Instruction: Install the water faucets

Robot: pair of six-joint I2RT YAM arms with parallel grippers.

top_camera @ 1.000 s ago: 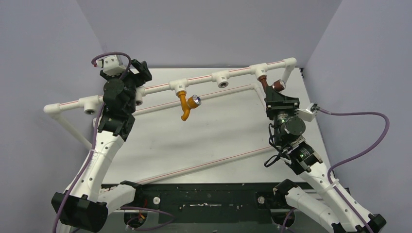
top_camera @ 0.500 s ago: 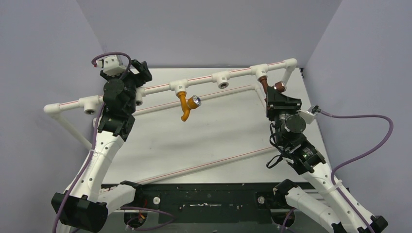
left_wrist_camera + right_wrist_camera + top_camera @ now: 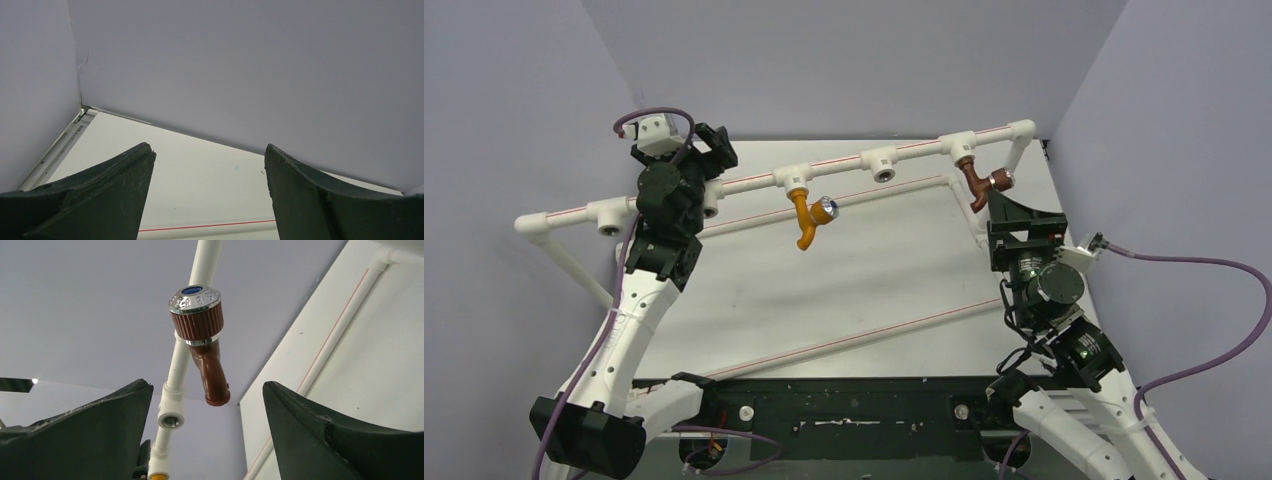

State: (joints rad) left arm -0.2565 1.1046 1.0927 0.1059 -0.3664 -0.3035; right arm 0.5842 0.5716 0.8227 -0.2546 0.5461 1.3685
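On the rear pipe (image 3: 904, 148), both faucets hang installed: the orange faucet (image 3: 804, 214) mid-run, the red-brown faucet (image 3: 977, 182) near the right end. The right gripper (image 3: 1027, 212) stands open just beside the red-brown faucet, holding nothing. The left gripper (image 3: 209, 150) is open and empty too. Installation looks finished. The next move calls for drawing the right gripper clear without knocking the faucet.

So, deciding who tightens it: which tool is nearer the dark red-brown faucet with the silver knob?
Right. The right tool is open just short of the dark red-brown faucet, not touching; the left tool is far to its left.
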